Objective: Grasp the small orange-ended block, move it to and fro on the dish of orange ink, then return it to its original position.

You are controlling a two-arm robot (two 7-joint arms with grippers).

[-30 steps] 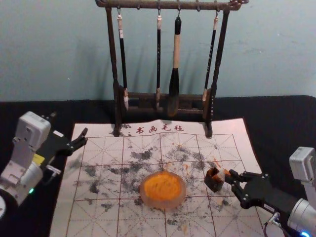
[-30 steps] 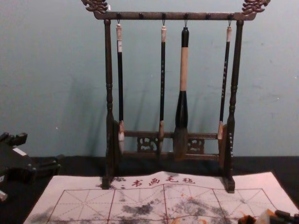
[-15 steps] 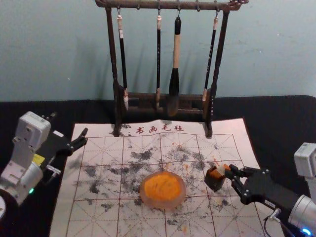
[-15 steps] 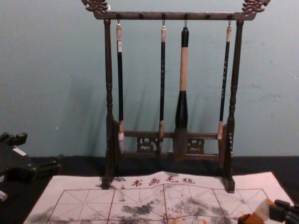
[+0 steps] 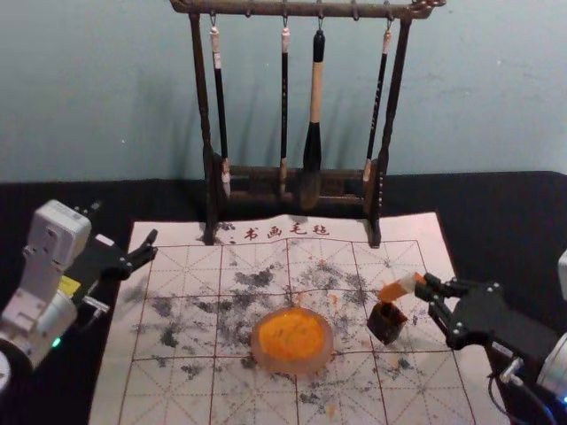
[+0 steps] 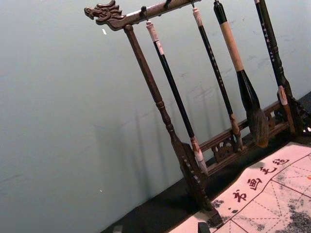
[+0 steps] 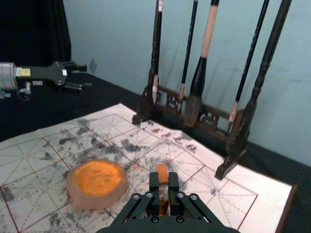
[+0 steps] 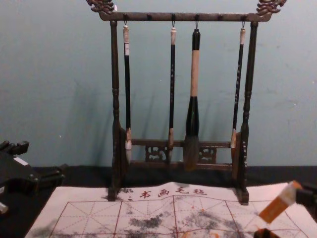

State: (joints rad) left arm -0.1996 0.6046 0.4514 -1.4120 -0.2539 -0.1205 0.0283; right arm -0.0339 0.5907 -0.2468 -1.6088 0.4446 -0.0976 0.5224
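The right gripper [image 5: 423, 288] is shut on the small orange-ended block [image 5: 400, 287], holding it tilted just above a dark open box [image 5: 387, 322]. In the chest view the block [image 8: 277, 204] hangs from the gripper [image 8: 298, 195] at the lower right. The right wrist view shows the block's orange end [image 7: 162, 173] rising past the gripper [image 7: 164, 187]. The round dish of orange ink [image 5: 291, 340] lies on the mat, left of the box. My left gripper [image 5: 151, 251] is parked, open, at the left.
A dark wooden rack [image 5: 208, 133] with several hanging brushes stands behind. The white gridded mat [image 5: 177, 390], marked with ink smudges, lies under the dish and box. Black cloth [image 5: 514, 212] covers the table around it.
The right gripper has risen, lifting the orange-ended block up out of the dark box. The left arm has stayed still.
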